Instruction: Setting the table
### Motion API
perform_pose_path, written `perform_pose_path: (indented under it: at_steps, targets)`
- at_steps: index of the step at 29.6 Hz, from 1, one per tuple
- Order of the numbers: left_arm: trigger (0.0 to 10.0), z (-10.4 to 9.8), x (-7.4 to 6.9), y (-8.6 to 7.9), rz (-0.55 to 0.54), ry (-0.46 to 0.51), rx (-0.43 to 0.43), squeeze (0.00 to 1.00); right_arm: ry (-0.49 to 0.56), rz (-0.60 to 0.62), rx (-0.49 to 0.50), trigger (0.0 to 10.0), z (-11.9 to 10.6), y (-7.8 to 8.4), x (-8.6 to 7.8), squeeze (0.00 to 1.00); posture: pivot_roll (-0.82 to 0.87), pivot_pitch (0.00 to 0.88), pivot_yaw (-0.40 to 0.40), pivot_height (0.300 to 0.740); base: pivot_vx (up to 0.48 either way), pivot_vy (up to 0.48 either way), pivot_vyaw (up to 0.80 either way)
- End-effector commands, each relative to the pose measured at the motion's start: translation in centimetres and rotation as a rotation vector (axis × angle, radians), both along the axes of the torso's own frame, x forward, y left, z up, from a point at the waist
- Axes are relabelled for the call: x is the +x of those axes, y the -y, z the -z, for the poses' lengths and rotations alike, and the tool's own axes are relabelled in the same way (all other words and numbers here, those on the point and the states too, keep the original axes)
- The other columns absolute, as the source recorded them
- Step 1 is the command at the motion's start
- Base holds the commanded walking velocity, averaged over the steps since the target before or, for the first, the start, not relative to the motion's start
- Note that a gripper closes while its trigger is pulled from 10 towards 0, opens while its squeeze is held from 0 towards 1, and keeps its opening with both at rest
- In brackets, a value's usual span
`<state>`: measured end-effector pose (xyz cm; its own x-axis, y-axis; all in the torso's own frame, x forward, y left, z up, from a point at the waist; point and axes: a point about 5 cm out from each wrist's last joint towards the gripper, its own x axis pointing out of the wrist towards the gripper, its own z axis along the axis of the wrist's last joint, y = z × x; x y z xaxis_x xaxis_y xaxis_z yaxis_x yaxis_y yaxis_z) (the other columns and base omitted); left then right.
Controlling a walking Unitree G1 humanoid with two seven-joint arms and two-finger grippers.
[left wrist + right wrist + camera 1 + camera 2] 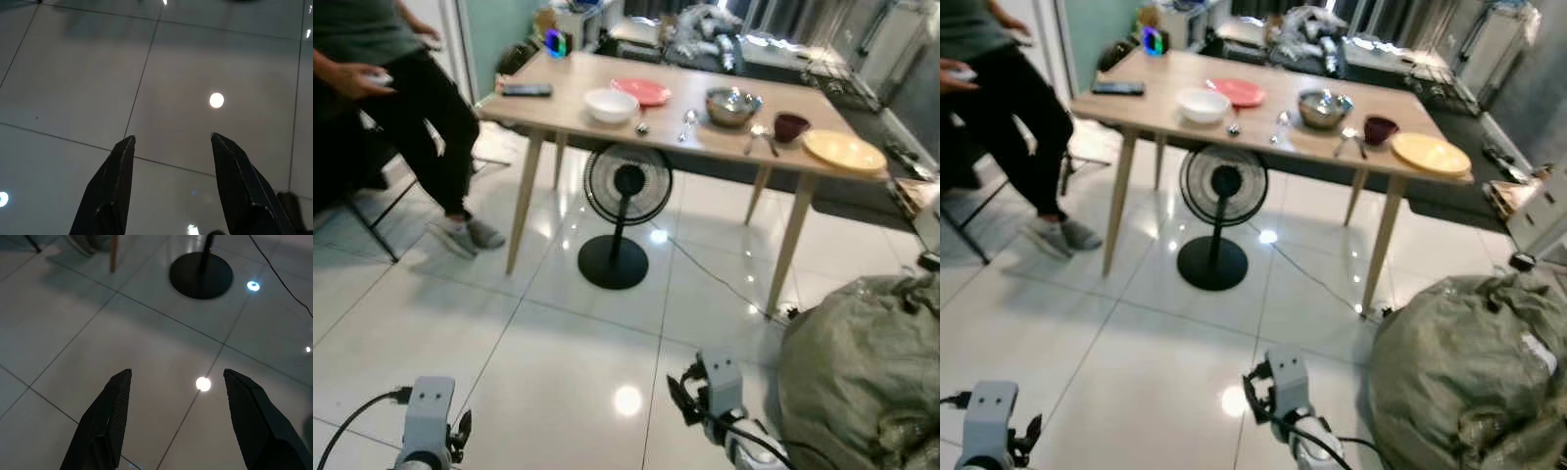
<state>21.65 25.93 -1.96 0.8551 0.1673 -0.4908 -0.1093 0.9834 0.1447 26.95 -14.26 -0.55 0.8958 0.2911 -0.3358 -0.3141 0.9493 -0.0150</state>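
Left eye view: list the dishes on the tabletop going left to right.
white bowl → pink plate → metal bowl → dark red cup → yellow plate

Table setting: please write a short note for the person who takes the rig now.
Left gripper: open, holds nothing, low over the floor.
Right gripper: open, holds nothing, low over the floor, near the fan base.
Table stands ahead, out of reach. On it: white bowl, pink plate, metal bowl, dark cup, yellow plate, spoons.
A person sits to the left of the table.
Done: nothing visibly arranged.
Left: walk to the table, arrange the settings.
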Motion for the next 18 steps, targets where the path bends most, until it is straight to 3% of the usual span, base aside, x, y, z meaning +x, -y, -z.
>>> perform_pose_path:
  at_steps: [1, 8, 18]
  targets:
    - [10.0, 0.22, -0.24, 0.32, 0.011, 0.000, 0.000, 0.00, -0.004, 0.019, -0.022, 10.0, 0.24, 0.83, -0.26, 0.00, 0.05, 0.019, 0.011, 0.740, 0.458, 0.000, 0.00]
    - [10.0, 0.13, -0.11, 0.38, 0.010, 0.007, 0.000, 0.00, -0.005, 0.025, -0.016, 10.0, 0.22, 0.88, -0.24, 0.00, 0.05, 0.023, 0.009, 0.740, 0.471, 0.000, 0.00]
    - [10.0, 0.09, -0.09, 0.26, 0.010, 0.008, 0.018, 0.00, -0.007, 0.029, -0.006, 10.0, 0.28, 0.77, -0.30, 0.00, 0.05, 0.026, 0.011, 0.740, 0.480, 0.000, -0.80]
